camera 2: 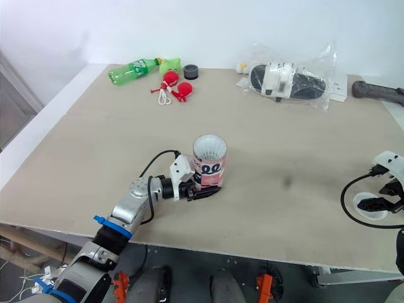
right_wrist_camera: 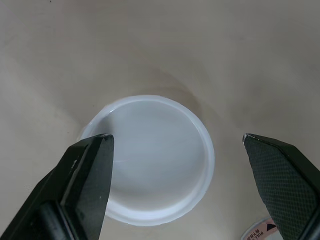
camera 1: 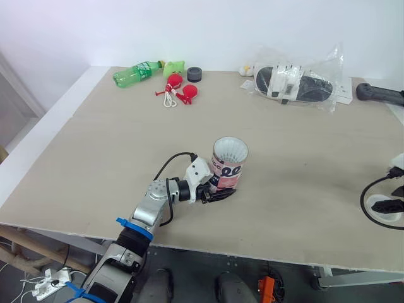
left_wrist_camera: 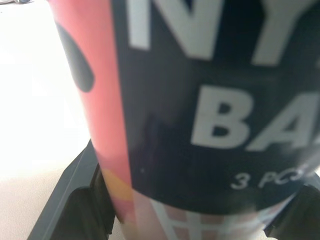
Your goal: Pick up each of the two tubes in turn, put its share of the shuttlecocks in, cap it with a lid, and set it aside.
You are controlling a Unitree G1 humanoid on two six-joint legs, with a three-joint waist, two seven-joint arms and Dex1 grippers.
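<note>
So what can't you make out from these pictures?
Number of shuttlecocks in the tube: its wall hides all below the top feathers, head views.
Tube's label: cut off by the edges, left wrist view.
Contents of the plastic bag: glare and crinkles, head views.

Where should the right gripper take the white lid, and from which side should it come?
Take the lid by its rim, from straight above, with one finger on each of two opposite edges. It lies flat on the table, round and low, so a sideways approach would likely find little to pinch. The right gripper hangs over it, open wider than the rim.
</note>
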